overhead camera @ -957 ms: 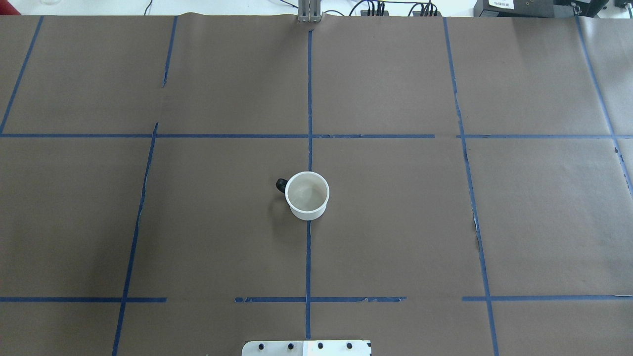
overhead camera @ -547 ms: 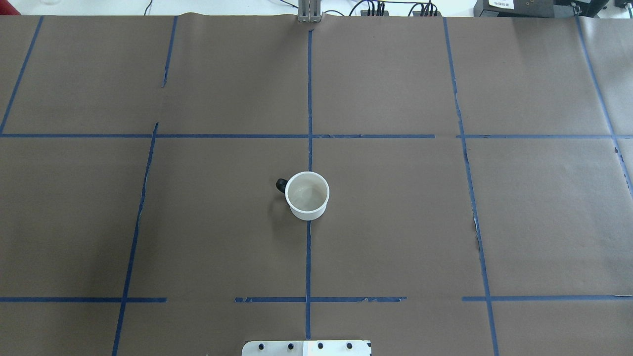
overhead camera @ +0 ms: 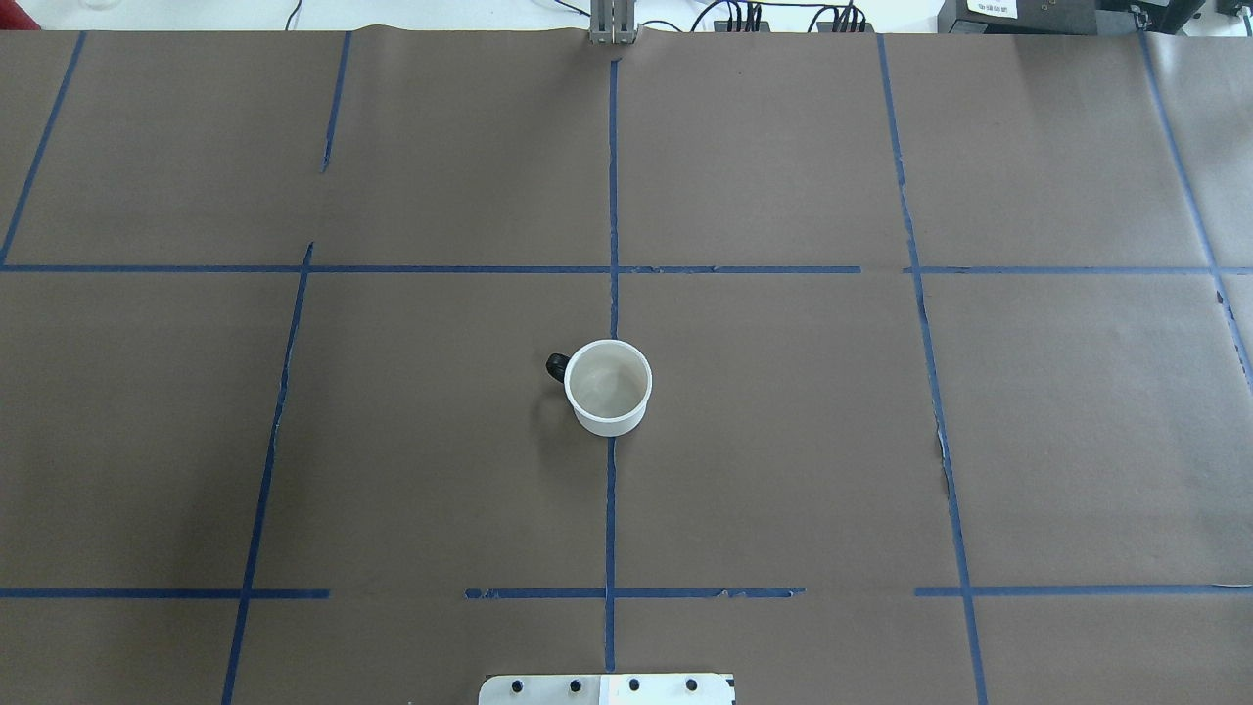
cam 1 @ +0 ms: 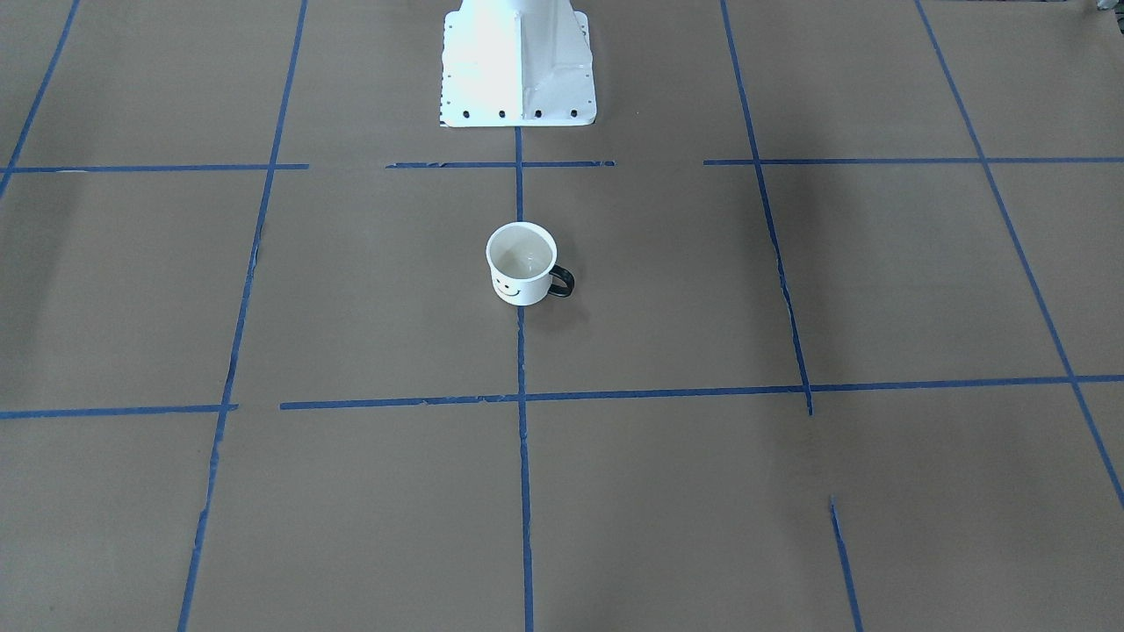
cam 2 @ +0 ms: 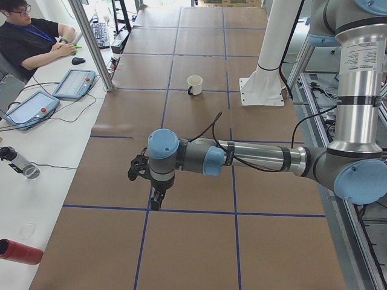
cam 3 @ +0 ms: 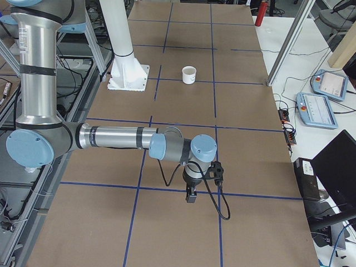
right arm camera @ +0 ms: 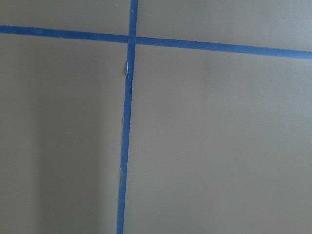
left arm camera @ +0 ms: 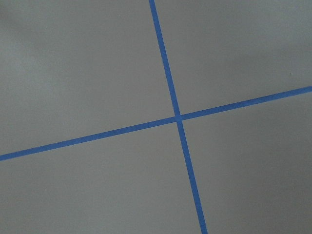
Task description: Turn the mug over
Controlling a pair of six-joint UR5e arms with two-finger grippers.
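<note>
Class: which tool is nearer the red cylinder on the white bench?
Left. The left tool hangs at the table end near the red cylinder; the right tool hangs at the far end.

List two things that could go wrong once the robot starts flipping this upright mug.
1. The mug stands open end up on brown paper with nothing bracing it; an off-centre pinch could slide or tip it rather than lift it.
2. Its thin black handle points toward the robot's left; the left end effector, coming from that side, may knock it and spin the mug.
</note>
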